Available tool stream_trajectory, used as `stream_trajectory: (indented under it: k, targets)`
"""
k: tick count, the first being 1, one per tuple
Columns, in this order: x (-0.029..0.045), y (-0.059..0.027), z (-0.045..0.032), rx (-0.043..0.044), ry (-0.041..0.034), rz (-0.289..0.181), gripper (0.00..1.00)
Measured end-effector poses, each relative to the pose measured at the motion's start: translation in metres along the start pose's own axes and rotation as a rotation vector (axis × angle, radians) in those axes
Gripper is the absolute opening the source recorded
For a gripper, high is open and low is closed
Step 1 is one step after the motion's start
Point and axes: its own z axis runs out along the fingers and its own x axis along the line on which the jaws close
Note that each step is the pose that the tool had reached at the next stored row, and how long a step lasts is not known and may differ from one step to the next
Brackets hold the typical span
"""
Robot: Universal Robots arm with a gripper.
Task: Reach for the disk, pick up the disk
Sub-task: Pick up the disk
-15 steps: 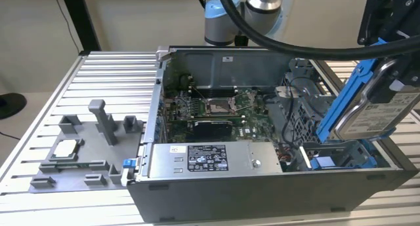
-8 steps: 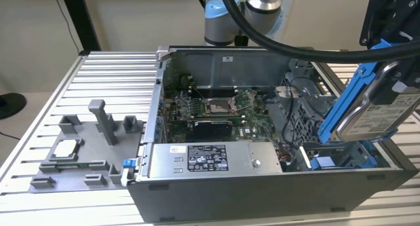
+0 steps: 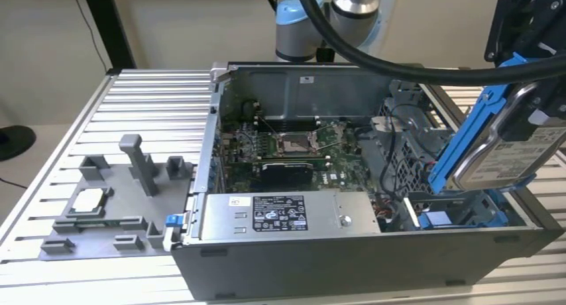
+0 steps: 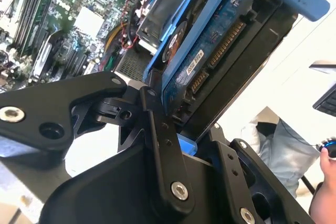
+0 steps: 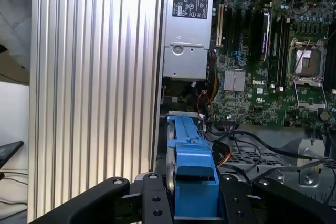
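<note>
The disk, a silver-grey hard drive with a white label and blue rails, hangs tilted above the open computer case's drive bay at the exterior view's right. My gripper is shut on it from above. In the second wrist view the disk shows its connector edge and circuit board, clamped between the black fingers of the gripper. In the first wrist view the disk shows edge-on, its blue rail between the fingers of the gripper, above the case.
Inside the case lie the motherboard and a grey power supply box with a black-white label. A grey fixture holding a small square chip sits on the ribbed table at the exterior view's left. A person's hand shows beyond the table.
</note>
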Motion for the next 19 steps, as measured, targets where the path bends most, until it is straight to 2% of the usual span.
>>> stream_trajectory:
  k: [3,12,19]
  targets:
    - [-0.0010,-0.0008,-0.0001,0.0000,0.0002,0.001,0.00]
    - [-0.0102,-0.0045,0.0003,0.0002,-0.0003,0.013,0.00]
    - [-0.0107,-0.0057,0.0003,0.0002,-0.0003,0.013,0.00]
